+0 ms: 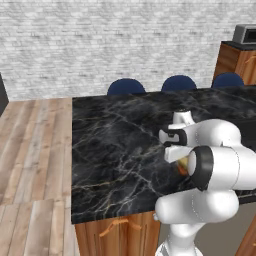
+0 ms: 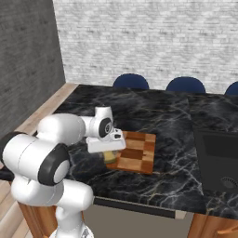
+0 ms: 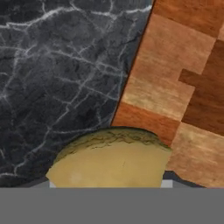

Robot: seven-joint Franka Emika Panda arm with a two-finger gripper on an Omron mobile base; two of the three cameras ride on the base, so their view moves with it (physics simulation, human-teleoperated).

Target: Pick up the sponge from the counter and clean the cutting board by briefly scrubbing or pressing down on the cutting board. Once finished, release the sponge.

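Note:
The mustard-yellow sponge [image 3: 109,164] sits between my gripper's fingers, whose tips show on both sides of it in the hand view. Under the white hand, my gripper [image 2: 110,152] is shut on the sponge [image 2: 110,157]. It hangs low over the black marble counter [image 2: 172,116], right at the near left corner of the checkered cutting board [image 2: 137,153]. In the hand view the sponge overlaps the edge of the cutting board [image 3: 175,78], with the counter [image 3: 61,78] to its left. A sliver of the sponge [image 1: 184,162] shows between the arm's links in the left base view, where most of the board is hidden behind the arm.
Three blue chair backs [image 2: 131,82] stand along the counter's far side. A dark recessed panel [image 2: 218,158] is set into the counter to the right of the board. The counter's near edge [image 2: 139,204] runs just below the board. Plank floor [image 1: 30,150] lies to the left.

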